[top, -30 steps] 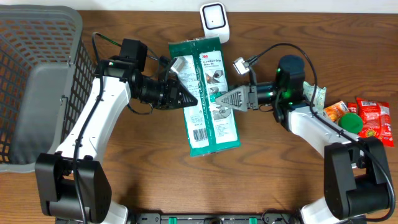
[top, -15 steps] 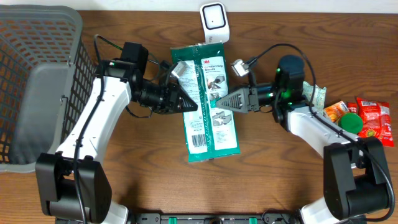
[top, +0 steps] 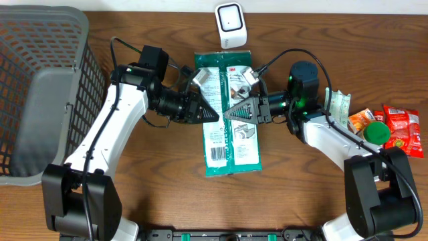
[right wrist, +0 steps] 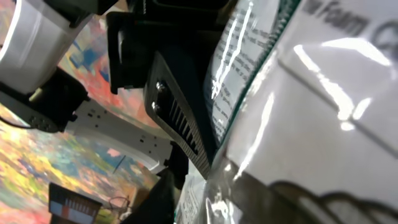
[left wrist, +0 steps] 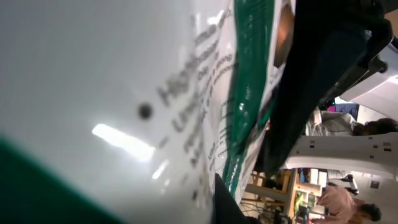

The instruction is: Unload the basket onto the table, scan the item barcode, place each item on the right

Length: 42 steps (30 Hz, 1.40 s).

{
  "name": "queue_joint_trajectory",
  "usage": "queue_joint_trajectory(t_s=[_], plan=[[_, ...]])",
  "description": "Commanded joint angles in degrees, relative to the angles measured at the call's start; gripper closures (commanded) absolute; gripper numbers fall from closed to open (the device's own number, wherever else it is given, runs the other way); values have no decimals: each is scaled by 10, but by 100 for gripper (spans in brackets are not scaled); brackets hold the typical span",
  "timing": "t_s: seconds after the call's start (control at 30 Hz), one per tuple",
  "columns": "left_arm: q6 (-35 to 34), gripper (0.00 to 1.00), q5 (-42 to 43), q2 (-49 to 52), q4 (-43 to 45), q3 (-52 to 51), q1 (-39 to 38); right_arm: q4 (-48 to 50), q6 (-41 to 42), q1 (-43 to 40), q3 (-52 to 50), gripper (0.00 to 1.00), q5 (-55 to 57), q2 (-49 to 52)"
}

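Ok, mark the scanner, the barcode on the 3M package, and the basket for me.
Scanner (top: 229, 21): overhead view, its white front face.
Barcode (top: 215, 152): overhead view, white label low on the 3M package (top: 239, 144).
Mesh basket (top: 75, 57): overhead view, its mesh side wall.

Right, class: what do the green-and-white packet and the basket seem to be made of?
The green-and-white packet: probably glossy plastic film; glare streaks and creases show in the wrist views. The basket: likely matte grey plastic; moulded open-lattice walls.
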Motion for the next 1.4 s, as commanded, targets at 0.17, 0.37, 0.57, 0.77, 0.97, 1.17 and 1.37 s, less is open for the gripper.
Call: queue_joint_trajectory(t_s=[0.17, 0.37, 0.57, 0.77, 0.97, 1.17, 1.37], plan=[[12, 92, -9, 0, 16, -1, 3, -1, -17, 5, -3, 93, -10, -13], [12, 63, -48, 0, 16, -1, 3, -1, -32, 5, -3, 97, -8, -13], [10, 42, -71, -1, 16, -1, 7, -38, -62, 5, -4, 99, 45, -13], [4, 34, -86, -2, 16, -1, 33, -188, -167, 5, -4, 99, 140, -13], [-22, 34, -140, -2, 16, -1, 75, -333, -268, 7, -3, 99, 265, -13], [-118, 34, -342, -2, 16, -1, 95, -386, -284, 8, 45, 99, 281, -25], [-226, 34, -515, -2, 14, -1, 95, -679, -409, 31, 184, 99, 476, -64]])
